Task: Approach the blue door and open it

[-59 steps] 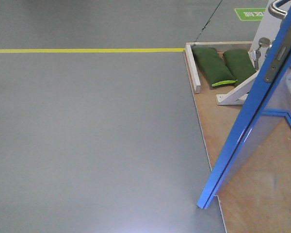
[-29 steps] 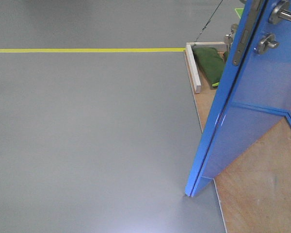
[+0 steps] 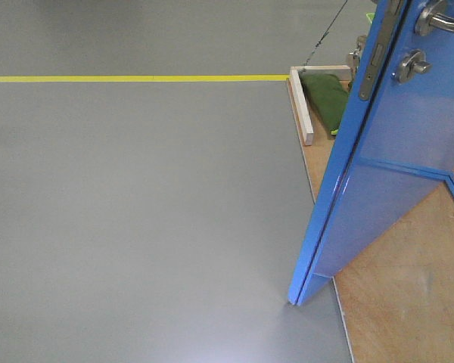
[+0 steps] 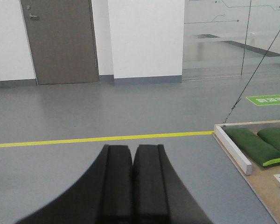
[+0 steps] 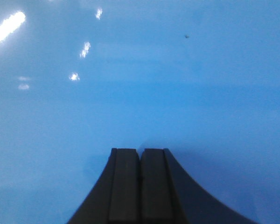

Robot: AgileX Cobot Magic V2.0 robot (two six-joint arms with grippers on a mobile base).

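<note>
the blue door (image 3: 393, 174) was cut off by the top and right edges of the front view. its lever handle (image 3: 443, 19) was cropped at the upper right corner. the door hid the right part of the green sandbag (image 3: 325, 98). in the left wrist view, the lettering on the green floor marking (image 4: 269, 99) was too small to read, and the second sandbag (image 4: 279, 139) ran off the right edge. in the right wrist view, contact between the right gripper (image 5: 140, 151) and the door could not be determined.
</note>
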